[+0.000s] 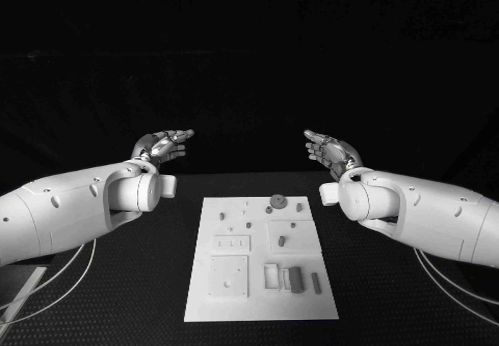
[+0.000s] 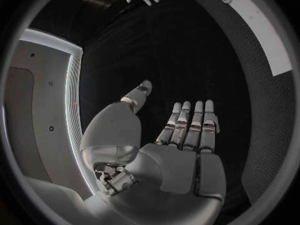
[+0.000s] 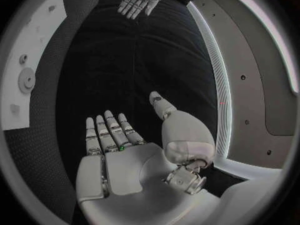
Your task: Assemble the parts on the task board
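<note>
The left hand (image 1: 164,146) hangs beyond the far edge of the task board (image 1: 202,288), off its left corner, fingers apart and palm bare — the left wrist view shows the fingers (image 2: 187,127) straight, side by side, holding nothing. The board lies flat on the black table (image 1: 125,288), between the two arms. On it, near the far end, stands a round grey disc part (image 1: 279,200) with a small peg (image 1: 299,207) just beside it; near the board's close end lie upright grey bars (image 1: 296,277), next to a white slotted block (image 1: 271,276). These parts look small, rigid and light, probably smooth plastic — likely to skid or tip if nudged, so a fingertip pinch across the narrow sides of a bar, or around the disc's rim, seems the surest hold. The right hand (image 1: 331,151) mirrors the left beyond the board's far right corner, spread and empty.
</note>
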`<action>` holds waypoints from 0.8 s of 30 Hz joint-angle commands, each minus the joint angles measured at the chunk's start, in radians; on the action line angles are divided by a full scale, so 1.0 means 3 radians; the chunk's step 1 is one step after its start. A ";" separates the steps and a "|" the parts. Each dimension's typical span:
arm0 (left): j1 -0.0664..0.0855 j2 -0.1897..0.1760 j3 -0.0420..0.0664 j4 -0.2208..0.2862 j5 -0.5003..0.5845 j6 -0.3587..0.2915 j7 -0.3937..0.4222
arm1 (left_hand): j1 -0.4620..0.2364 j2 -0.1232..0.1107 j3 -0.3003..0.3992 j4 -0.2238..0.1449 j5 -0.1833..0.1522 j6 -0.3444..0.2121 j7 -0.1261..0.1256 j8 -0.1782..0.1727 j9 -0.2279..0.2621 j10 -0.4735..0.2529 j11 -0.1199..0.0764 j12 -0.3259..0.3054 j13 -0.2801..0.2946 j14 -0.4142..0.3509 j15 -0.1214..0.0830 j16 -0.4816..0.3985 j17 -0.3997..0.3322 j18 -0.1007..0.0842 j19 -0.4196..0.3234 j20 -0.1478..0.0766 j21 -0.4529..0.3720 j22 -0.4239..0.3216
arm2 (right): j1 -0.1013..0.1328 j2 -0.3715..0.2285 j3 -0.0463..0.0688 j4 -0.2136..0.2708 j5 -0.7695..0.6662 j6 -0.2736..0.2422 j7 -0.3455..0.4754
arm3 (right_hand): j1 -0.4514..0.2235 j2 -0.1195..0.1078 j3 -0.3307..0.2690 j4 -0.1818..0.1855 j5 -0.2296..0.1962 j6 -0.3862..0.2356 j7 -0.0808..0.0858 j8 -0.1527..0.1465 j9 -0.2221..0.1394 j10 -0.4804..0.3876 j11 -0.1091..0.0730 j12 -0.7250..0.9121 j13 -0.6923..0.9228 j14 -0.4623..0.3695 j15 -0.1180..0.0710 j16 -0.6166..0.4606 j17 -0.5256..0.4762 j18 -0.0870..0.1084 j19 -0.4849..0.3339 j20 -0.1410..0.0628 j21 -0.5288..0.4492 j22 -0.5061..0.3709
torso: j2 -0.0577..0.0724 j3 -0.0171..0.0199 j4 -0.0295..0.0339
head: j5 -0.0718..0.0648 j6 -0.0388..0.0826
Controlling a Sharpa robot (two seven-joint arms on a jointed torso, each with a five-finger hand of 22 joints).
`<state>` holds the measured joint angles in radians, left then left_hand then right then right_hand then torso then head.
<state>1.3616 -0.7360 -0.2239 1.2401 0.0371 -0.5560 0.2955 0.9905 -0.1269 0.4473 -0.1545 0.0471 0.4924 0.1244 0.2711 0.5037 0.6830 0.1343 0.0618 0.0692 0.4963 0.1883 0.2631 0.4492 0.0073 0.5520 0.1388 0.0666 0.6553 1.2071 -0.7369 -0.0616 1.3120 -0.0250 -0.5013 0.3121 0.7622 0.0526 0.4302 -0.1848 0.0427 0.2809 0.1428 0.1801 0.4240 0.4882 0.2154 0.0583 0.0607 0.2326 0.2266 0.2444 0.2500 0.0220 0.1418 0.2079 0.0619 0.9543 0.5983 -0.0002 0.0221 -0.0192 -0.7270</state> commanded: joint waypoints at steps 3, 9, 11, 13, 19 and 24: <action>0.0076 0.0026 -0.0049 -0.0087 0.0082 0.0418 -0.0321 | 0.0023 -0.0003 0.0013 0.0001 0.0011 0.0019 0.0005 0.0012 0.0013 0.0022 0.0002 0.0020 0.0003 0.0019 0.0002 0.0012 0.0012 -0.0024 0.0019 0.0002 0.0023 0.0019 | 0.0150 0.0050 -0.0056 -0.0269 -0.0206 0.0965 -0.0608 | 0.0041 0.0003 0.0018 -0.0023 0.0018 0.0030 0.0291 0.0025 0.0034 0.0059 0.0015 0.0021 0.0008 0.0018 0.0030 0.0037 0.0032 -0.0019 0.0002 0.0023 0.0017 0.0055 | 0.0010 0.0000 0.0004 | -0.0001 -0.0005; 0.0076 0.0026 -0.0049 -0.0087 0.0082 0.0418 -0.0321 | 0.0036 0.0011 0.0005 0.0000 0.0011 0.0058 0.0052 0.0039 0.0026 0.0056 0.0018 0.0031 0.0009 0.0043 0.0007 0.0036 0.0027 -0.0024 0.0018 -0.0003 0.0032 0.0038 | 0.0245 0.0078 -0.0093 -0.0429 -0.0249 0.1231 -0.0787 | 0.0041 0.0003 0.0018 -0.0023 0.0018 0.0030 0.0291 0.0025 0.0034 0.0059 0.0015 0.0021 0.0008 0.0018 0.0030 0.0037 0.0032 -0.0019 0.0002 0.0023 0.0017 0.0055 | 0.0010 0.0000 0.0004 | -0.0001 -0.0005; 0.0076 0.0026 -0.0049 -0.0087 0.0082 0.0418 -0.0321 | 0.0038 0.0014 0.0004 0.0000 0.0011 0.0065 0.0057 0.0044 0.0027 0.0062 0.0022 0.0033 0.0010 0.0048 0.0009 0.0040 0.0029 -0.0024 0.0019 -0.0003 0.0033 0.0040 | 0.0260 0.0082 -0.0099 -0.0453 -0.0256 0.1271 -0.0814 | 0.0041 0.0003 0.0018 -0.0023 0.0018 0.0030 0.0291 0.0025 0.0034 0.0059 0.0015 0.0021 0.0008 0.0018 0.0030 0.0037 0.0032 -0.0019 0.0002 0.0023 0.0017 0.0055 | 0.0010 0.0000 0.0004 | -0.0001 -0.0005; 0.0076 0.0026 -0.0049 -0.0087 0.0082 0.0418 -0.0321 | 0.0072 0.0040 0.0014 -0.0022 0.0010 0.0155 0.0100 0.0092 0.0047 0.0150 0.0070 0.0077 0.0030 0.0139 0.0032 0.0093 0.0052 -0.0017 0.0048 -0.0019 0.0052 0.0052 | 0.0266 0.0084 -0.0101 -0.0464 -0.0259 0.1289 -0.0826 | 0.0459 -0.0096 0.0203 -0.0258 0.0046 0.0562 0.0396 0.0345 0.0422 0.0747 0.0120 0.0304 0.0151 0.0769 0.0183 0.0589 0.0429 0.0060 0.0390 -0.0039 0.0222 0.1277 | 0.0010 0.0000 0.0004 | -0.0001 -0.0005; 0.0079 0.0030 -0.0056 -0.0097 -0.0124 0.0688 -0.0350 | 0.0337 0.0160 0.0126 -0.0253 0.0023 0.0575 0.0273 0.0259 0.0080 0.0749 0.0211 0.0337 0.0131 0.0876 0.0009 0.0459 0.0195 0.0096 0.0466 -0.0135 0.0278 0.0171 | 0.0263 0.0238 -0.0102 -0.0881 -0.2455 0.0913 -0.0654 | 0.0913 -0.0246 0.0259 -0.0368 0.0023 0.1091 0.0350 0.0591 0.0477 0.1353 -0.0037 0.0547 0.0243 0.1347 0.0004 0.0846 0.0531 0.0237 0.0948 -0.0076 0.0446 0.1242 | -0.0008 -0.0019 0.0010 | 0.0023 0.0129; 0.0077 0.0022 -0.0056 -0.0058 -0.0407 0.0872 -0.0333 | 0.0439 0.0221 0.0221 -0.0353 0.0031 0.0816 0.0268 0.0329 0.0074 0.1062 0.0113 0.0469 0.0177 0.1219 -0.0133 0.0606 0.0268 0.0152 0.0752 -0.0225 0.0413 0.0228 | 0.0227 0.0325 -0.0101 -0.1047 -0.3499 0.0928 -0.0711 | 0.1025 -0.0275 0.0264 -0.0367 0.0023 0.1272 0.0288 0.0653 0.0482 0.1603 -0.0138 0.0641 0.0292 0.1596 -0.0096 0.0943 0.0576 0.0319 0.1181 -0.0100 0.0511 0.1221 | -0.0010 -0.0021 0.0018 | 0.0026 0.0149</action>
<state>1.3828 -0.7299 -0.2412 1.2166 -0.0040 -0.3715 0.1933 1.1125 -0.0621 0.5107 -0.2539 0.0500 0.7267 0.1896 0.3651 0.5254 0.9878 0.1732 0.1958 0.1195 0.8489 0.1538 0.4389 0.5265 0.0390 0.7671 0.0743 0.1853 0.7217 1.2774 -0.6447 -0.0917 1.0057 -0.7573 -0.2187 0.1068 1.0630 -0.0301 0.5063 -0.2956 0.0543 0.6572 0.1818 0.3702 0.5680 0.9629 0.1744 0.2463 0.1476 0.7041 0.1991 0.5257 0.4222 0.1023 0.4912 0.1793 0.2116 1.3082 0.5960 -0.0059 0.0252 -0.0109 -0.6862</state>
